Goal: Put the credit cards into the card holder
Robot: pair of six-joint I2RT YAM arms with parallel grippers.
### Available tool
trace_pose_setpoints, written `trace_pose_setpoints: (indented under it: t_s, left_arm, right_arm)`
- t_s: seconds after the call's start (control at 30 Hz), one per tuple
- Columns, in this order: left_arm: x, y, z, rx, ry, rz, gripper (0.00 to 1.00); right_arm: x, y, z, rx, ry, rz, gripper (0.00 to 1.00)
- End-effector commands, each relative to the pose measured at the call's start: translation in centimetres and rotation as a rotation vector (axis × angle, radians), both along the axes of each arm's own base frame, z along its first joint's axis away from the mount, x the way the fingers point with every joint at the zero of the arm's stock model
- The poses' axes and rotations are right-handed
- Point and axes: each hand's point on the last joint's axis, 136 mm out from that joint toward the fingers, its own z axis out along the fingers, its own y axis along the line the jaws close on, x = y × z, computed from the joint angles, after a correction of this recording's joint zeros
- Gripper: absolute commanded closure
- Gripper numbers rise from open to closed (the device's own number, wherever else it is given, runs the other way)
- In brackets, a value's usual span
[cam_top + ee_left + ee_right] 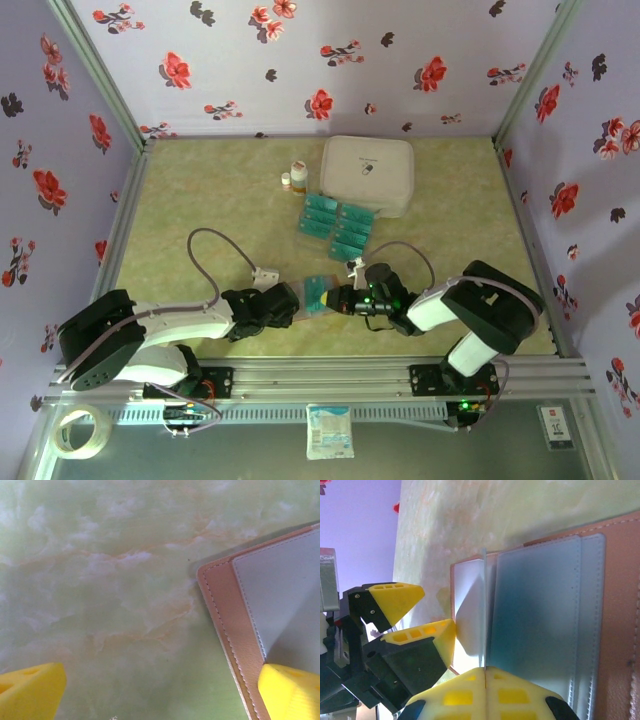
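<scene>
Pinching a clear leaf of the open holder

Reddish-brown leather-look card holder (312, 298) lies open at centre of near edge of table (200, 220); stitched border, frosted blue-grey pockets. On right gripper (485, 690), yellow wedge fingers pressed together on thin clear leaf of holder, seen edge-on, upright over pockets. On left gripper (284, 305), jaws wide apart, one fingertip (289, 692) at holder's edge. Teal credit cards (337, 227) in rows mid-table, just beside white rounded case (368, 173).

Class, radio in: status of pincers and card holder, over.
Left pincer open, straddling card holder edge. Right pincer shut on clear leaf of card holder. Nothing blocking.
</scene>
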Motion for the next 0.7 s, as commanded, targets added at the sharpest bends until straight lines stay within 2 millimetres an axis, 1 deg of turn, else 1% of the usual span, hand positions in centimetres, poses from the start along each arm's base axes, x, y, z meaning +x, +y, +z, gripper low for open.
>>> trace_pose_setpoints:
  t_s: [0.0, 0.67]
  left_arm:
    - [-0.60, 2.15, -1.51, 0.089, 0.027, 0.021, 0.00]
    - [-0.59, 2.12, -1.64, 0.091, 0.029, 0.021, 0.00]
  right_arm:
    - [-0.27, -0.05, -0.08, 0.021, 0.011, 0.008, 1.00]
    - [-0.82, -0.16, -0.68, 0.026, 0.035, 0.021, 1.00]
